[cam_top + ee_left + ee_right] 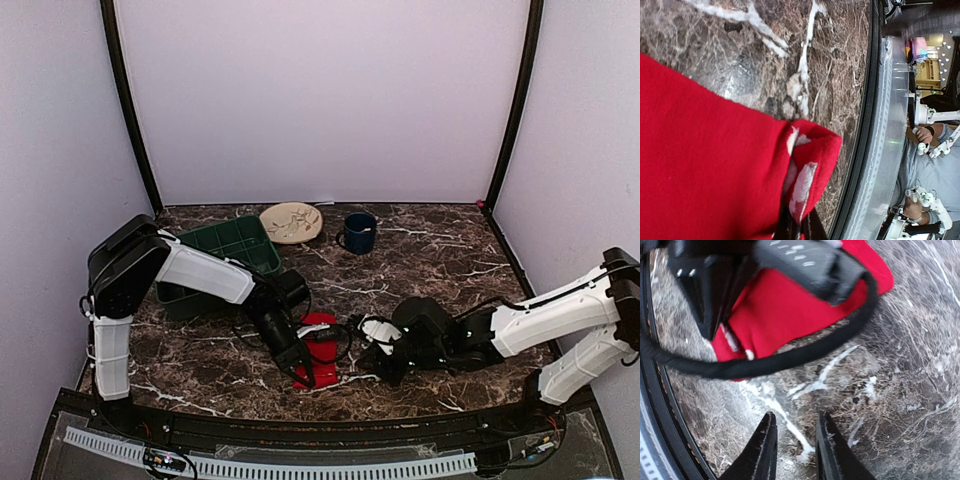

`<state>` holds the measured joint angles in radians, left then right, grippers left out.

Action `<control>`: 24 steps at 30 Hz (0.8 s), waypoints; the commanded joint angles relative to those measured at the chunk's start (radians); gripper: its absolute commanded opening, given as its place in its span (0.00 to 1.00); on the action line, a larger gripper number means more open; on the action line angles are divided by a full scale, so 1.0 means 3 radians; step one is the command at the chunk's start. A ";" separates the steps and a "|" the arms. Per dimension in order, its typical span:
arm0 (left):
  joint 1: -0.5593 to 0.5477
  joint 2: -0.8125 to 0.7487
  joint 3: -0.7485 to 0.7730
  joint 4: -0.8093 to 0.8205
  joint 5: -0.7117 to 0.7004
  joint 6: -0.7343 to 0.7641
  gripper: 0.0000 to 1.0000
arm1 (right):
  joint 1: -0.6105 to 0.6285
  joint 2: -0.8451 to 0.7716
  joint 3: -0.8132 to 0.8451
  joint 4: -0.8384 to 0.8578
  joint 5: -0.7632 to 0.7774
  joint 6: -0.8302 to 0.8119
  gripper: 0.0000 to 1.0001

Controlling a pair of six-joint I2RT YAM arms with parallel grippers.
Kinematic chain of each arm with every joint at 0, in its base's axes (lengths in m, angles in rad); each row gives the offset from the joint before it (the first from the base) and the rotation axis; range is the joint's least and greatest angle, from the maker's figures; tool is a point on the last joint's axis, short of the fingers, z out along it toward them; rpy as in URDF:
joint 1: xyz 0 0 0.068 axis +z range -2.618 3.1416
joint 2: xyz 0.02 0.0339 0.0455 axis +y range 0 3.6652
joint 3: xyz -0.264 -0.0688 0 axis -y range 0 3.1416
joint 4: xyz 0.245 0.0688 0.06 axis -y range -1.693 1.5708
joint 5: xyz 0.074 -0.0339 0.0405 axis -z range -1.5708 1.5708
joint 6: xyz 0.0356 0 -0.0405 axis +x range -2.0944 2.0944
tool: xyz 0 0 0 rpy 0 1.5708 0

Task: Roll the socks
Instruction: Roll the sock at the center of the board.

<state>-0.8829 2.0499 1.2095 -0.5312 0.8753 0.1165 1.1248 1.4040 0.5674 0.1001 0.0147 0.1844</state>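
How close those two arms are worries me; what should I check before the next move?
1. Left gripper grips the red sock: ok, one end is pinched between its fingers.
2. Right gripper is free: ok, jaws slightly apart over bare marble table, holding nothing.
3. Roll is started: not ok, the sock looks mostly flat.
4. Both socks are together: cannot tell, only one red mass shows.
5. Right gripper's path to the sock is clear: not ok, the left arm's black cable loops between them.
6. Mug, plate and green bin are out of the way: ok, all are at the back.
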 commanded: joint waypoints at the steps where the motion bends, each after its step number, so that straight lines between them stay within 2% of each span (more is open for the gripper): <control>1: 0.0053 0.0084 0.0010 -0.0158 0.0181 0.0014 0.00 | 0.0291 -0.0027 0.0060 -0.0101 0.0460 -0.0299 0.28; 14: 0.0099 0.0223 0.0002 -0.0133 0.0364 0.0045 0.00 | 0.0846 0.0600 0.0689 -0.0388 0.0846 -0.0870 0.38; 24: 0.0105 0.0221 -0.0029 -0.0116 0.0376 0.0077 0.00 | 0.0931 0.1015 0.1004 -0.0489 0.0948 -0.1086 0.44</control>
<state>-0.8555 2.1010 1.2095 -0.5339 0.9997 0.1192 1.3895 1.6772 0.8276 -0.0330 0.2695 -0.1020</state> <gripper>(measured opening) 0.033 0.433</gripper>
